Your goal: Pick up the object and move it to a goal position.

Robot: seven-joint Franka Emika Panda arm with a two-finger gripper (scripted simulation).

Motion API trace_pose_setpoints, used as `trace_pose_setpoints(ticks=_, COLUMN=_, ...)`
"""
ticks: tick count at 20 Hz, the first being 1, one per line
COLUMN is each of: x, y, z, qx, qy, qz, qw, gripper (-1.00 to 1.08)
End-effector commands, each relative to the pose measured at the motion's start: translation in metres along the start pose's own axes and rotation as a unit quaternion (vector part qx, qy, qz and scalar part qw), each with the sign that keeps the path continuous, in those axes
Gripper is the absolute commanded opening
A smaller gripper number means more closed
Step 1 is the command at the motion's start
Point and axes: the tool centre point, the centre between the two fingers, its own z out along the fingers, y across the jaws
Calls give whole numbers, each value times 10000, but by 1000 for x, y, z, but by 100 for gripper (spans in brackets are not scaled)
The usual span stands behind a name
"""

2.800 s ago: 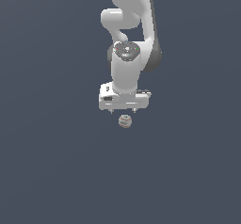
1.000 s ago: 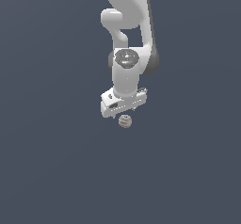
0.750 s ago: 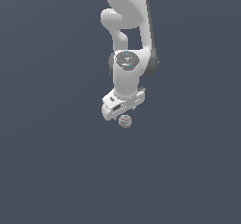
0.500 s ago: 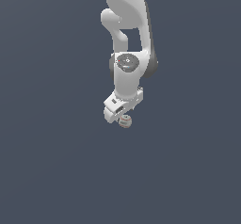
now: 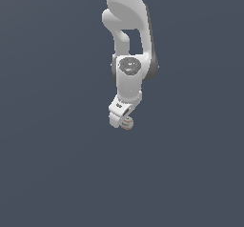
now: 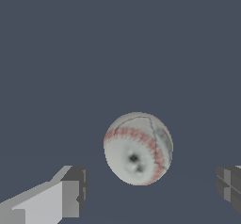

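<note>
You are in the approach-and-grasp step: the gripper (image 6: pixel 148 192) is spread wide, with one finger (image 6: pixel 70 192) showing on one side of the wrist view and the tip of the other at the opposite edge, and neither one touches the ball (image 6: pixel 138 148). The ball, whitish with red stitch-like marks and a dark spot, lies between the two fingers but ahead of their tips, with clear gaps on both sides; it sits somewhat nearer the finger on the left than a centred line would have it, though not by much. In the exterior view the gripper (image 5: pixel 125 122) hangs turned at the end of the arm (image 5: pixel 129 73), and the ball (image 5: pixel 127 123) shows just at its lower end, partly hidden by the white hand, so from there you cannot tell whether the ball rests on the dark floor (image 5: pixel 57 173) or how much height remains. Judging from this, you have yet to bring the fingers down around the ball's widest part before closing. Expect a round thing to roll away if one finger meets it first. No goal marker shows in either view.
</note>
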Motion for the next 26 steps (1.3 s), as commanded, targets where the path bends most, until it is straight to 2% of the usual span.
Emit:
trace_pose_setpoints(ticks=1, x=0, y=-1, z=2, qx=-5, qy=10, qz=-170, qw=9999, gripper=100)
trace_pose_setpoints(ticks=12, x=0, y=-2, z=7, qx=-8, qy=18, qz=-326, qw=9995, gripper=100)
trace_pose_setpoints(ticks=26, x=0, y=-2, z=54, qx=-9, qy=20, qz=-351, qw=9994, gripper=100)
